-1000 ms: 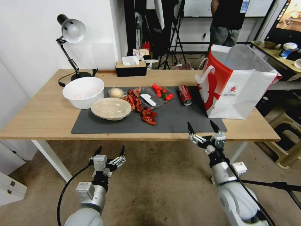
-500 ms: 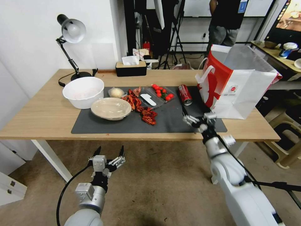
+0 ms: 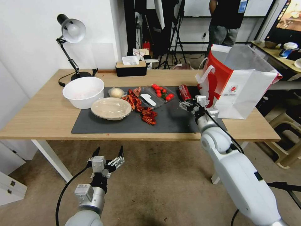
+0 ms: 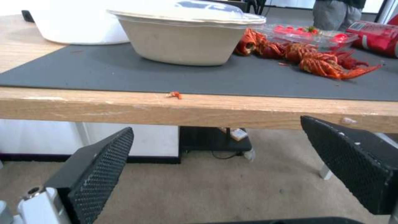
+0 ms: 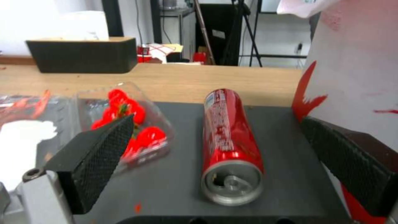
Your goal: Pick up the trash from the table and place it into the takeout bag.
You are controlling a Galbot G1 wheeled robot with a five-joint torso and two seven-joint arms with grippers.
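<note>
Red aluminium, the soda can [image 3: 185, 94] lies on its side on the dark grey mat [image 3: 175, 121], its opened top facing the robot, just at 9 o'clock of the takeout bag [image 3: 238, 91] and at 3 o'clock of the clear tub of tomatoes [image 3: 161, 93]; the right gripper [image 3: 190, 105] sits low over the mat at the can's near end, fingers [image 5: 99, 149] spread wide to either side of it and not touching it, presumably lined up along the can's length so they can close across its round body; the bag stands open-mouthed at the counter's [image 3: 47, 116] right end, close enough that a short lift would reach it; the crayfish shells [image 3: 141, 108], the beige lidded bowl [image 3: 111, 108] and the white bowl [image 3: 83, 92] lie farther toward 9 o'clock, untouched; the left gripper [image 3: 108, 153] hangs below the counter edge, fingers apart, holding nothing, apparently idle.
</note>
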